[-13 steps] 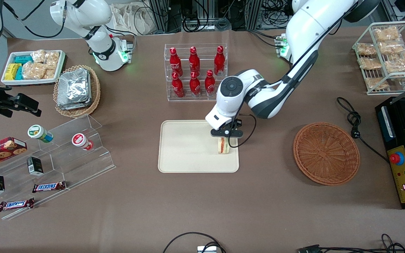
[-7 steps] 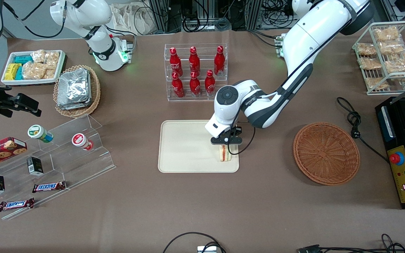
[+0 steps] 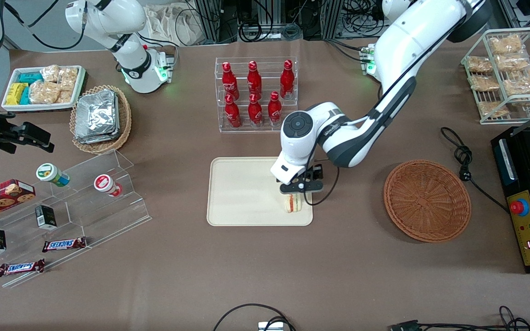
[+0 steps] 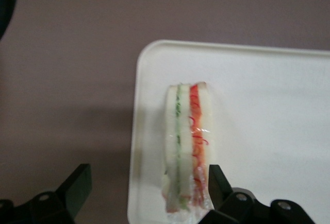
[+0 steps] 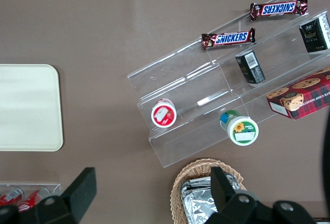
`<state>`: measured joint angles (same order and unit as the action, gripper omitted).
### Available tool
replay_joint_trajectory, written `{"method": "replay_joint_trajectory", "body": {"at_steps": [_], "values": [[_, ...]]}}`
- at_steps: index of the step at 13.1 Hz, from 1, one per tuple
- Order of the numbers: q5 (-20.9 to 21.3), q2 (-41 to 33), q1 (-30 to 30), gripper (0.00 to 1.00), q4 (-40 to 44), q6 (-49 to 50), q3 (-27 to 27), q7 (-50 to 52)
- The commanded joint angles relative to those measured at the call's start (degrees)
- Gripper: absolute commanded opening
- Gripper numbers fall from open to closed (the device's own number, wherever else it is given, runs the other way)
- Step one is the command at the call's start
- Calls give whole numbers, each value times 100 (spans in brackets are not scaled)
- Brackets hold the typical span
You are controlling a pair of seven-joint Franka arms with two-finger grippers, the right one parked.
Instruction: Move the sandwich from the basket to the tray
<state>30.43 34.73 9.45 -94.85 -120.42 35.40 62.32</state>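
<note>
The sandwich (image 3: 293, 203) stands on its edge on the tray (image 3: 242, 193), close to the tray's rim at the working arm's end and near the corner nearest the front camera. In the wrist view its cut face (image 4: 188, 147) shows white bread with a green layer and a red one side by side, and the tray's rounded corner (image 4: 154, 59) lies just beside it.

The gripper (image 3: 301, 187) hangs just above the sandwich. Its jaws are spread wide, well wider than the sandwich, and grip nothing: one fingertip (image 4: 77, 183) sits out over the bare brown counter (image 4: 67, 80), clear of the sandwich, while the other (image 4: 216, 180) is right beside the bread's red-layer side; whether that one touches it cannot be told.

The basket (image 3: 427, 200) rests on the counter toward the working arm's end, well apart from the tray, with nothing in it. A clear rack of red bottles (image 3: 256, 94) stands farther from the front camera than the tray. Toward the parked arm's end lie a clear stepped stand (image 3: 85, 202) with small cups and boxes, two Snickers bars (image 3: 64, 244), and a tan basket of foil packets (image 3: 99, 117).
</note>
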Motion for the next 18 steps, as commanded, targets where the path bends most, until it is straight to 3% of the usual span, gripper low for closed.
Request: {"method": "replay_joint_trajectory", "body": {"at_steps": [1, 3, 9, 13, 15, 18], "values": [[-502, -816, -363, 100, -86, 334, -6, 9], [-643, -1195, -758, 100, -130, 623, 2, -219], [-1459, -2162, -1982, 100, -543, 888, -181, -2950], [-2532, -2960, -1658, 100, -919, 1020, -1769, -5225], [-2613, -3260, -1412, 100, -1253, 1056, -2281, -5739], [-2630, -3411, -1034, 100, -1264, 1265, -2764, -5714]]}}
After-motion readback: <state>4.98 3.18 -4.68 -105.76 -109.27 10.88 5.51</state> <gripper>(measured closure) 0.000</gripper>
